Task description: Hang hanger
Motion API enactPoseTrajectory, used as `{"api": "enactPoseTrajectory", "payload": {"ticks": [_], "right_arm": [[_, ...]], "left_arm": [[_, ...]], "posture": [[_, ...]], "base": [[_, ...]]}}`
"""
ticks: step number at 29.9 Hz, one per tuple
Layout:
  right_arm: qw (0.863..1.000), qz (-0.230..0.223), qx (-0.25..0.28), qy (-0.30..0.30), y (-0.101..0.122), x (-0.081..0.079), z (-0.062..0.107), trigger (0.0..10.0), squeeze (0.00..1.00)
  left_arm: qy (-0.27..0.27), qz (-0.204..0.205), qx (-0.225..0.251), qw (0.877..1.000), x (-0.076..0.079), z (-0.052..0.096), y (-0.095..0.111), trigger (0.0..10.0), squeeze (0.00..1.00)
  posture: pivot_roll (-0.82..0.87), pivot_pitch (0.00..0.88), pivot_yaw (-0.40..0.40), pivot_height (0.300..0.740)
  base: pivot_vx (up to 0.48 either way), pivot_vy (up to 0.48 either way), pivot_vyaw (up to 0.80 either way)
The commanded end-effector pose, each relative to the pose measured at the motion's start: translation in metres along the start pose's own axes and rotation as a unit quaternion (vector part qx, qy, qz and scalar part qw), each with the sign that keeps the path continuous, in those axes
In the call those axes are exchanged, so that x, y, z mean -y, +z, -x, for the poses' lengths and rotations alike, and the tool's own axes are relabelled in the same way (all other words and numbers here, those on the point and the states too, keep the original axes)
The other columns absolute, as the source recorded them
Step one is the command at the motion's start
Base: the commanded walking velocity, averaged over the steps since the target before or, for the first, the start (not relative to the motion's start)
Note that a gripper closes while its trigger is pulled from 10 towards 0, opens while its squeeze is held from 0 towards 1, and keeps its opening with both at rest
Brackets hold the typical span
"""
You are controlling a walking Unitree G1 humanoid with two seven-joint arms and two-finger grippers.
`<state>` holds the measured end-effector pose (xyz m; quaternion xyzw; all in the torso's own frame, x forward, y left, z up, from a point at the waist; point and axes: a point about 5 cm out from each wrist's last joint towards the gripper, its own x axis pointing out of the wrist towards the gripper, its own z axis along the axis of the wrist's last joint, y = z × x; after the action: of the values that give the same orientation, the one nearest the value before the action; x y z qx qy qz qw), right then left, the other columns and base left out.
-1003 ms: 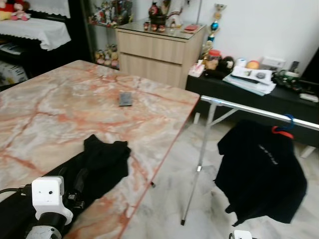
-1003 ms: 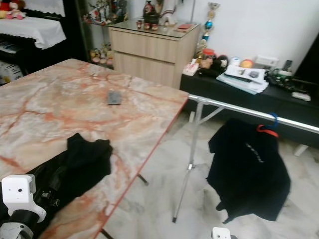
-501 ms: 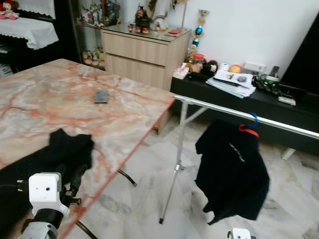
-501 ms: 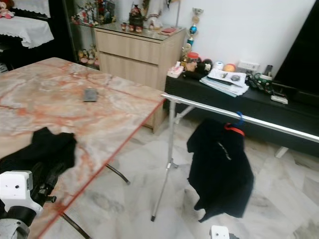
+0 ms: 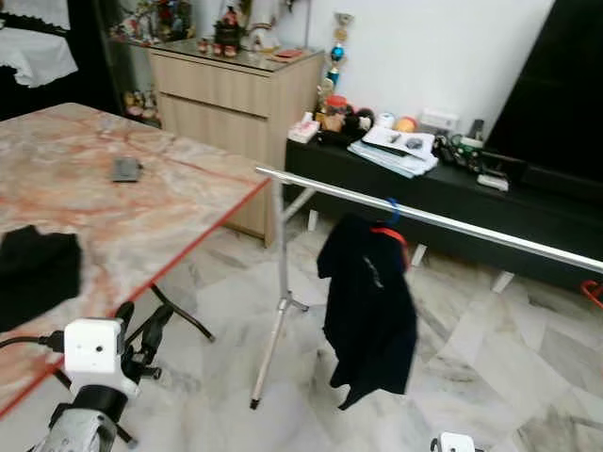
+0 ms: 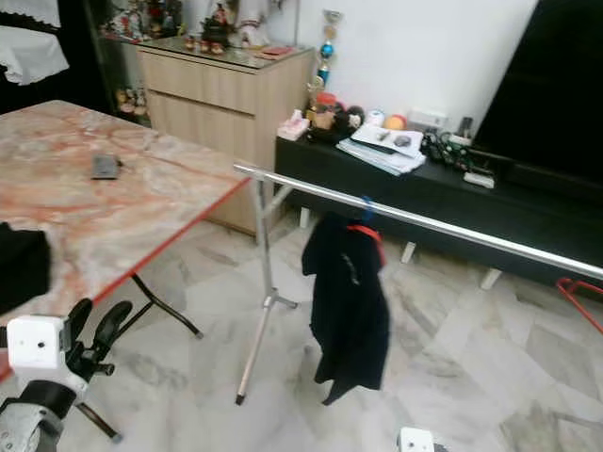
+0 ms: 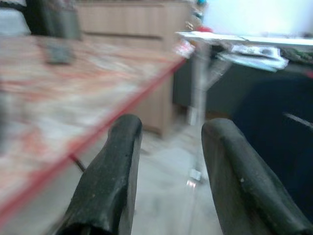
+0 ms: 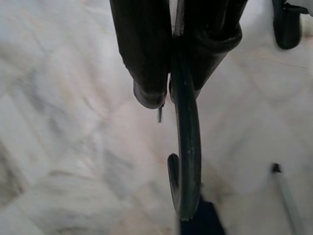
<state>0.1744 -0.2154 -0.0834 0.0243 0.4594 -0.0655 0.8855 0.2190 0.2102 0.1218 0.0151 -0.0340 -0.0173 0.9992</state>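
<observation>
A black hanger hook (image 8: 187,161) hangs down over the marble floor, and my right gripper (image 8: 169,93) is shut on its stem. A silver clothes rail (image 5: 424,218) crosses the room ahead. On it a black garment (image 5: 369,311) hangs from a blue hanger. My left gripper (image 5: 139,320) is low at the left, beside the table's red edge, open with nothing between its fingers (image 7: 110,181). The top of my right wrist (image 5: 453,443) peeks in at the bottom.
A marble table (image 5: 122,217) stands to the left with a black cloth (image 5: 33,273) and a dark remote (image 5: 125,169) on it. Behind the rail are a low black TV bench (image 5: 490,202) and a wooden cabinet (image 5: 231,89). A red wire object (image 5: 594,292) lies far right.
The camera has swung to the right: table and cloth slid left, and the rail with its garment came toward the middle. My left gripper is now off the cloth, past the table's edge.
</observation>
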Motion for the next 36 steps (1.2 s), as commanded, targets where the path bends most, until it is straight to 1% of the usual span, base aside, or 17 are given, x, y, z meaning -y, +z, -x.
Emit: {"api": "enactPoseTrajectory", "payload": {"ticks": [1, 7, 9, 10, 13, 14, 17, 18, 19, 21, 23, 24, 30, 32, 34, 35, 36], "right_arm": [[1.000, -0.009, 0.009, -0.004, 0.004, 0.000, -0.001, 10.0, 0.00], [1.000, -0.020, 0.011, -0.010, 0.003, -0.002, -0.001, 10.0, 0.00], [0.999, -0.028, 0.013, -0.015, 0.002, -0.002, 0.000, 10.0, 0.00], [0.999, -0.028, 0.013, -0.015, 0.002, -0.002, 0.000, 10.0, 0.00], [0.999, -0.044, 0.019, -0.024, 0.000, -0.002, 0.000, 10.0, 0.00], [0.998, -0.049, 0.021, -0.027, -0.001, -0.002, 0.001, 10.0, 0.00], [0.998, -0.049, 0.022, -0.029, -0.002, -0.002, 0.001, 10.0, 0.00], [0.998, -0.049, 0.022, -0.029, -0.002, -0.002, 0.001, 10.0, 0.00], [0.998, -0.049, 0.022, -0.029, -0.002, -0.002, 0.001, 10.0, 0.00], [0.998, -0.049, 0.022, -0.029, -0.003, -0.002, 0.001, 10.0, 0.00], [0.998, -0.044, 0.025, -0.028, -0.003, -0.001, 0.001, 10.0, 0.00], [0.998, -0.048, 0.039, -0.028, -0.001, 0.000, 0.002, 10.0, 0.00], [0.994, -0.053, 0.095, -0.030, 0.008, 0.000, 0.004, 10.0, 0.00], [0.992, -0.055, 0.105, -0.032, 0.010, 0.001, 0.004, 10.0, 0.00], [0.985, -0.044, 0.162, -0.027, 0.051, -0.011, 0.000, 10.0, 0.00], [0.978, -0.029, 0.206, -0.021, 0.083, -0.019, 0.000, 10.0, 0.00], [0.974, -0.027, 0.224, -0.018, 0.092, -0.020, 0.001, 10.0, 0.00]], "left_arm": [[-0.005, -0.007, -0.017, 1.000, -0.003, -0.001, -0.005, 10.0, 0.00], [-0.003, -0.009, -0.056, 0.998, -0.009, -0.008, -0.024, 10.0, 0.00], [0.020, -0.015, -0.092, 0.995, -0.021, -0.010, -0.043, 10.0, 0.00], [0.020, -0.015, -0.092, 0.995, -0.021, -0.010, -0.043, 10.0, 0.00], [0.044, 0.001, -0.162, 0.986, -0.035, -0.006, -0.079, 10.0, 0.00], [0.053, 0.012, -0.194, 0.980, -0.039, -0.002, -0.096, 10.0, 0.00], [0.059, 0.016, -0.240, 0.969, -0.042, 0.007, -0.118, 10.0, 0.00], [0.060, 0.010, -0.282, 0.958, -0.042, 0.017, -0.135, 10.0, 0.00], [0.060, 0.010, -0.282, 0.958, -0.042, 0.017, -0.135, 10.0, 0.00], [0.065, 0.013, -0.312, 0.948, -0.041, 0.025, -0.147, 10.0, 0.00], [0.066, 0.009, -0.360, 0.931, -0.038, 0.038, -0.164, 10.0, 0.00], [0.067, 0.007, -0.394, 0.917, -0.035, 0.050, -0.176, 10.0, 0.00], [0.096, 0.009, -0.452, 0.887, -0.035, 0.075, -0.193, 10.0, 0.00], [0.099, 0.007, -0.458, 0.884, -0.034, 0.077, -0.194, 10.0, 0.00], [0.096, 0.007, -0.460, 0.882, -0.031, 0.077, -0.196, 10.0, 0.00], [0.086, 0.003, -0.459, 0.884, -0.027, 0.076, -0.196, 10.0, 0.00], [0.077, -0.002, -0.456, 0.887, -0.025, 0.074, -0.196, 10.0, 0.00]], "posture": [[0.18, 0.000, -0.024, 0.740], [0.16, 0.000, -0.008, 0.740], [0.15, 0.000, -0.004, 0.740], [0.15, 0.000, -0.004, 0.740], [0.14, 0.000, 0.001, 0.740], [0.13, 0.000, 0.003, 0.740], [0.12, 0.000, 0.004, 0.740], [0.12, 0.000, 0.002, 0.740], [0.12, 0.000, 0.002, 0.740], [0.12, 0.000, -0.002, 0.740], [0.12, 0.000, -0.007, 0.740], [0.11, 0.000, -0.009, 0.740], [0.09, 0.000, -0.014, 0.740], [0.09, 0.000, -0.021, 0.740], [0.08, 0.000, -0.024, 0.740], [0.08, 0.000, -0.028, 0.740], [0.07, 0.000, -0.030, 0.740]], "base": [[0.000, -0.356, 0.00], [0.000, -0.059, 0.00], [0.000, 0.000, 0.00], [0.000, 0.000, 0.00], [0.000, 0.000, 0.00], [0.000, 0.000, 0.00], [0.000, 0.000, 0.00], [0.000, 0.000, 0.00], [0.000, 0.000, 0.00], [0.000, 0.000, 0.00], [0.000, 0.000, 0.00], [0.000, 0.000, 0.00], [0.000, 0.000, 0.00], [0.000, 0.000, 0.00], [0.000, 0.000, 0.00], [0.000, 0.000, 0.00], [0.000, 0.000, 0.00]]}}
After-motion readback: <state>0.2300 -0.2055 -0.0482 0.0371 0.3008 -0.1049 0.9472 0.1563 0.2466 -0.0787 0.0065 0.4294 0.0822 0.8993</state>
